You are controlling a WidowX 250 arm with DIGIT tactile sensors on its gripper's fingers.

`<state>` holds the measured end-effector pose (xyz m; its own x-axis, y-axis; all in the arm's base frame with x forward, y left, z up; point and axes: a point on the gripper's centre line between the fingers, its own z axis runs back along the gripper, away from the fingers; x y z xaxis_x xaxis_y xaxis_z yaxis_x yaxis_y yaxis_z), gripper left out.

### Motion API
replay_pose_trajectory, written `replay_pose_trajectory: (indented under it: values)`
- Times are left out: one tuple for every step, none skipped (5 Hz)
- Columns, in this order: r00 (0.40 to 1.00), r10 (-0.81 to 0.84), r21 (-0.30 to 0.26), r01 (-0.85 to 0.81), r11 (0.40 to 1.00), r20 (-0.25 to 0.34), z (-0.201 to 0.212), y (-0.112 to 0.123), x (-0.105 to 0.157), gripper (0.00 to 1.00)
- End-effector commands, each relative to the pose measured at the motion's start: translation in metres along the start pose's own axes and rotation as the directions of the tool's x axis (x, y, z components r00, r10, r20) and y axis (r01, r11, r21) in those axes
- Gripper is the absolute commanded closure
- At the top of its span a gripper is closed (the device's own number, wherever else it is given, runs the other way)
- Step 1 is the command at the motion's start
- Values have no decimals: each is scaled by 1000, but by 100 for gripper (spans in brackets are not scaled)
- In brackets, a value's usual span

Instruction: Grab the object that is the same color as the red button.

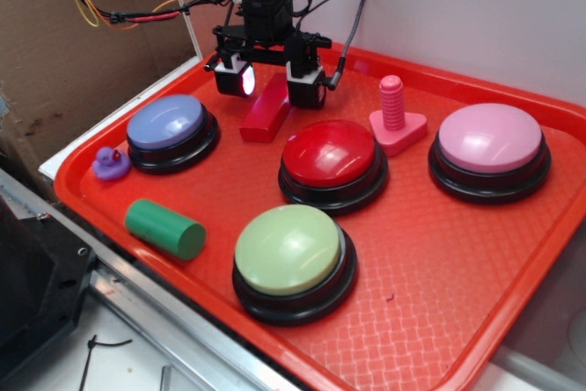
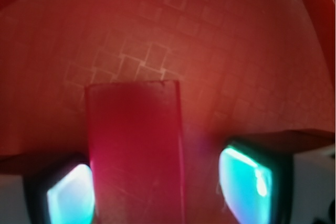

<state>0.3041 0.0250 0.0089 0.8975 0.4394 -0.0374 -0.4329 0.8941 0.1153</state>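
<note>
Buttons and small toys lie on a red tray [image 1: 439, 318], and the red button [image 1: 331, 155] near its middle serves as landmark. Far left of it sits a purple duck [image 1: 110, 164], touching the black base of a blue-violet button [image 1: 168, 125]. Left and nearer the camera lies a green cylinder [image 1: 165, 228] on its side. Just behind the red button, to its left, the red block [image 1: 266, 109] lies flat on the tray, its long axis running away from the camera. The pincer [image 1: 270, 80] hangs over the block's far end, wide open, one finger on each side of it. In the wrist view the block [image 2: 134, 150] runs between the two glowing pads [image 2: 71, 195]; the left pad looks close against it, the right one stands apart, so nothing is gripped. In front of the red button sits a pale green button [image 1: 288, 249]. Just right of it stands a pink bolt [image 1: 396, 116] on its triangular base, and farther right a pink button [image 1: 490, 139].
</note>
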Motion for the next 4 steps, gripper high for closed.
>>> replay_pose_trajectory:
  values:
    - [1000, 13, -24, -14, 1000, -13, -6, -2, 10, 0]
    - [999, 29, -11, -30, 999, -22, -13, -3, 12, 100]
    - [999, 32, 22, -31, 999, -36, -22, -2, 13, 100]
    - [999, 14, 17, -14, 1000, -46, -26, -3, 9, 100]
